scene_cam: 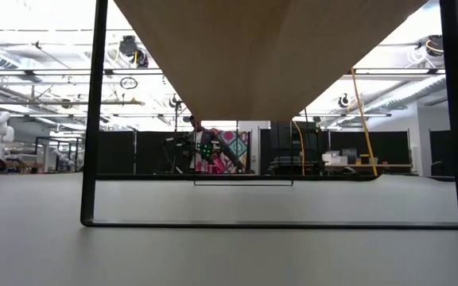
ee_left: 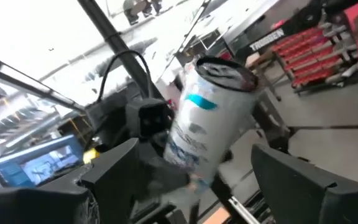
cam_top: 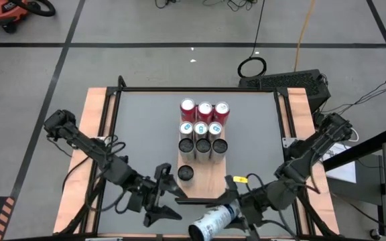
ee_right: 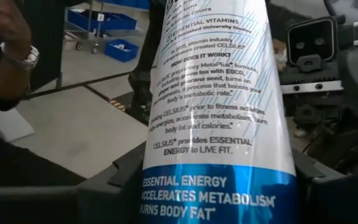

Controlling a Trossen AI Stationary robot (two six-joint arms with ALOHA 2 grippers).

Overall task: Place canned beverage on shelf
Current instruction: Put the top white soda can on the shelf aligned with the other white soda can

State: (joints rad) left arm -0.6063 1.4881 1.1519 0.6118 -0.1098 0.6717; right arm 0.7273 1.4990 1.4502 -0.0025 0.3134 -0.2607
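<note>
While the carry step was in hand — pick done, placement not — the left gripper (cam_top: 161,201) hung just off the shelf's near left corner, fingers spread and gripping nothing, and it pointed toward the can.

The shelf (cam_top: 206,182), a light wood-grain board, lay mid-table. Ten cans stood on it: three red ones (cam_top: 204,111) in the far row, two rows of three silver ones (cam_top: 202,139) in front of them, and a single can (cam_top: 186,173) alone on the left of the next row. The near strip of board was bare.

The right gripper (cam_top: 236,204) was clamped on the canned beverage (cam_top: 212,223) at the table's near edge, just off the shelf's near end. The can lay tilted almost on its side, its dark top aimed toward the near-left, clear of the board.

My read — the next move called for turning the can upright, carrying it over the board, and setting it beside the lone can without knocking a neighbour, then letting go.

The can looked white and silver with a blue band and small printed text, slim and tall, with no dent that I could see.
</note>
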